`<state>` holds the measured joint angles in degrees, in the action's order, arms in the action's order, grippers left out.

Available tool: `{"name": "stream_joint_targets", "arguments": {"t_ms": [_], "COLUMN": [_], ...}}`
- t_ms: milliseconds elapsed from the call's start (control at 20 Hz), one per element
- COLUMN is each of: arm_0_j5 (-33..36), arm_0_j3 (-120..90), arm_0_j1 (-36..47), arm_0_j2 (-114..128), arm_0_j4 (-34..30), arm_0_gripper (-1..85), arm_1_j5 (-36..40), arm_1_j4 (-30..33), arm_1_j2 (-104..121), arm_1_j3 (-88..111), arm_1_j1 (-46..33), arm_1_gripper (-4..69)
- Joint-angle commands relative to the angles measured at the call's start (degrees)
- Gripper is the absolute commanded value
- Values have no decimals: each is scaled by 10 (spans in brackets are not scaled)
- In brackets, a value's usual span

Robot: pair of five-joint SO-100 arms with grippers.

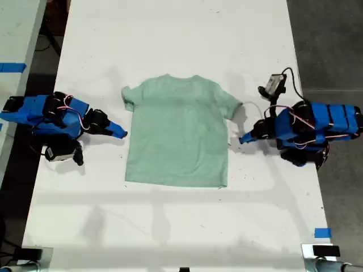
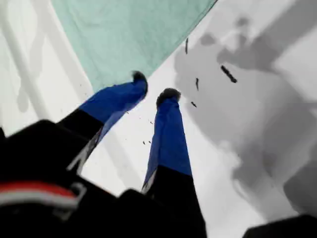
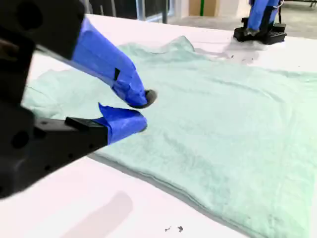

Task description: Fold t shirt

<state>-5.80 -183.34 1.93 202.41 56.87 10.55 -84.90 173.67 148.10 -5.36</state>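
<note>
My first gripper (image 2: 153,85) is empty, jaws a narrow gap apart, tips low over the bench (image 2: 277,64). The t shirt (image 2: 124,34) lies flat just ahead of it, one tip at the cloth's edge. My second gripper (image 3: 143,111) is likewise narrow and holds nothing, sitting at the opposite side edge with the shirt spread out beyond it. Judgement: the cloth looks light, soft and limp, so it will drape and drag. Best to pinch at sleeve or hem corners, close to the bench.
</note>
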Motion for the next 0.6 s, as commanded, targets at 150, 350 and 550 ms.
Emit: {"name": "stream_joint_targets", "arguments": {"t_ms": [150,350,550], "arm_0_j5": [4,1,1], "arm_0_j3": [-11,-11,-11], "arm_0_j1": [33,37,37], "arm_0_j2": [4,4,4], "arm_0_j4": [2,14,17], "arm_0_gripper": [106,106,106], "arm_1_j5": [126,156,139], "arm_1_j4": [-135,-73,91], "arm_1_j2": [-495,-634,-724], "arm_1_j3": [-509,-509,-387], "arm_1_j1": [-221,-327,-360], "arm_1_gripper": [262,347,296]}}
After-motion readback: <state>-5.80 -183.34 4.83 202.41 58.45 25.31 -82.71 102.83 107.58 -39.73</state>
